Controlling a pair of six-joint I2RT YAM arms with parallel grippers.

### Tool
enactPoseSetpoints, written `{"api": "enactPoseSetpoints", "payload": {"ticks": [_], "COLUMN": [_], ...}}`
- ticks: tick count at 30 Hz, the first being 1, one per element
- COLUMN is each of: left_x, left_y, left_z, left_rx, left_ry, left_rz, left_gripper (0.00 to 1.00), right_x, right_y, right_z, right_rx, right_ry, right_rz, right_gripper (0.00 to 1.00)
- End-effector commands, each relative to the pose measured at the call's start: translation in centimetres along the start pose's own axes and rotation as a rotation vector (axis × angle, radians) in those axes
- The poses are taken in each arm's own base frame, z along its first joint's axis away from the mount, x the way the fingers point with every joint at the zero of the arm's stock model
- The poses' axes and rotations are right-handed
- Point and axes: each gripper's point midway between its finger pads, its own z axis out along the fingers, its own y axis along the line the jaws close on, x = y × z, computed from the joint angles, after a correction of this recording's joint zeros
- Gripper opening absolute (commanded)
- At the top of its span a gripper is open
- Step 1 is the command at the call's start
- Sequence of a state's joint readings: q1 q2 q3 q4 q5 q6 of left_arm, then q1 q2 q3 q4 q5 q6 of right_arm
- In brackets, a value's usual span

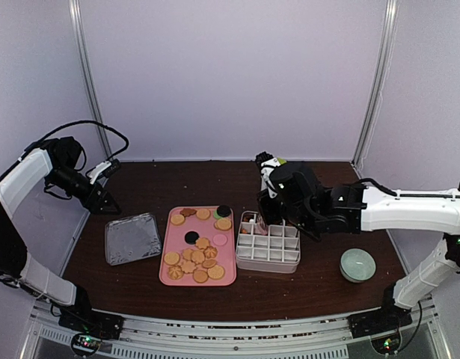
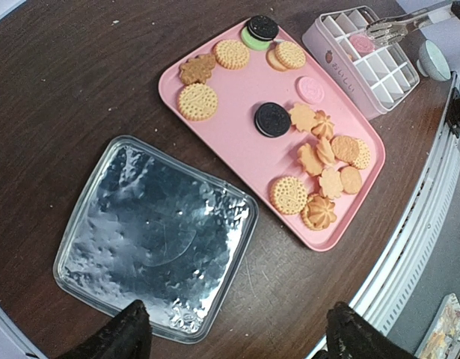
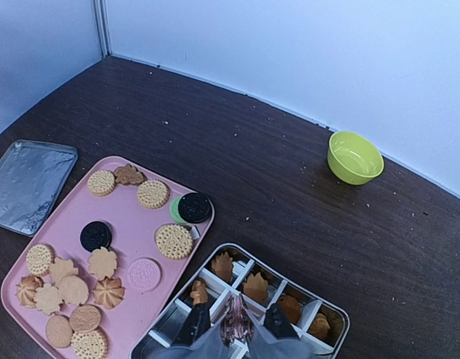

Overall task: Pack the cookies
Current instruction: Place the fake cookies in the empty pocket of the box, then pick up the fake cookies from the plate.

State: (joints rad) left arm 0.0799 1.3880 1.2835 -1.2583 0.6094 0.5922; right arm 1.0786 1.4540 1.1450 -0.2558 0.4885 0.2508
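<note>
Several cookies (image 1: pixel 198 258) lie on a pink tray (image 1: pixel 167 278), mostly golden-tan, two black and one pink; they also show in the left wrist view (image 2: pixel 319 161) and the right wrist view (image 3: pixel 173 241). A white divided box (image 1: pixel 268 262) stands right of the tray, with several tan cookies (image 3: pixel 255 287) in its far cells. My right gripper (image 3: pixel 235 326) is shut on metal tongs (image 2: pixel 394 28), which pinch a pinkish cookie (image 3: pixel 237 329) on edge just above the box (image 3: pixel 331 308). My left gripper (image 2: pixel 241 336) is open and empty, high at the far left (image 1: pixel 102 200).
A silver metal tray (image 1: pixel 132 238) lies left of the pink tray, below my left gripper (image 2: pixel 155 232). A pale green bowl (image 1: pixel 357 265) sits right of the box. A yellow-green bowl (image 3: pixel 354 157) stands near the back wall.
</note>
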Motion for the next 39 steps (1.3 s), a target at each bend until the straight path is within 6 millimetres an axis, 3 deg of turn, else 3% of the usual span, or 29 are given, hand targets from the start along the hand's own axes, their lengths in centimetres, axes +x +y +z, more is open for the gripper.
{"api": "enactPoseSetpoints", "payload": {"ticks": [1,5,14,21,26,30,35,39], "left_x": [-0.7,-0.7,-0.8,-0.8,-0.8,-0.7,-0.7,-0.5], "left_y": [0.1,0.1,0.1,0.1,0.1,0.2,0.2,0.3], "left_z": [-0.6,-0.5,-0.7,-0.8,-0.8,-0.8,-0.9,-0.9], "left_rx": [0.001,0.002,-0.003,-0.009,-0.009,-0.012,-0.020,-0.026], "left_ry": [-0.026,-0.024,-0.025,-0.025,-0.024,-0.020,-0.018,-0.013], "left_rz": [0.005,0.007,0.010,0.009,0.013,0.010,0.014,0.013], "left_gripper": [0.83,0.83,0.83,0.84,0.84,0.83,0.84,0.84], "right_x": [0.3,0.1,-2.3,-3.7,-5.6,-6.9,-6.4,-5.3], "right_y": [0.3,0.2,0.5,2.1,4.9,7.7,11.1,12.4], "right_z": [0.9,0.7,-0.5,-1.3,-2.2,-1.7,0.8,2.9], "right_rx": [0.000,0.000,-0.018,-0.042,-0.115,-0.184,-0.221,-0.208], "right_ry": [0.005,0.003,-0.044,-0.074,-0.115,-0.131,-0.103,-0.079], "right_rz": [0.016,0.013,0.014,0.001,0.014,0.035,0.017,0.002], "right_gripper": [0.04,0.17,0.30,0.31,0.31,0.31,0.31,0.31]}}
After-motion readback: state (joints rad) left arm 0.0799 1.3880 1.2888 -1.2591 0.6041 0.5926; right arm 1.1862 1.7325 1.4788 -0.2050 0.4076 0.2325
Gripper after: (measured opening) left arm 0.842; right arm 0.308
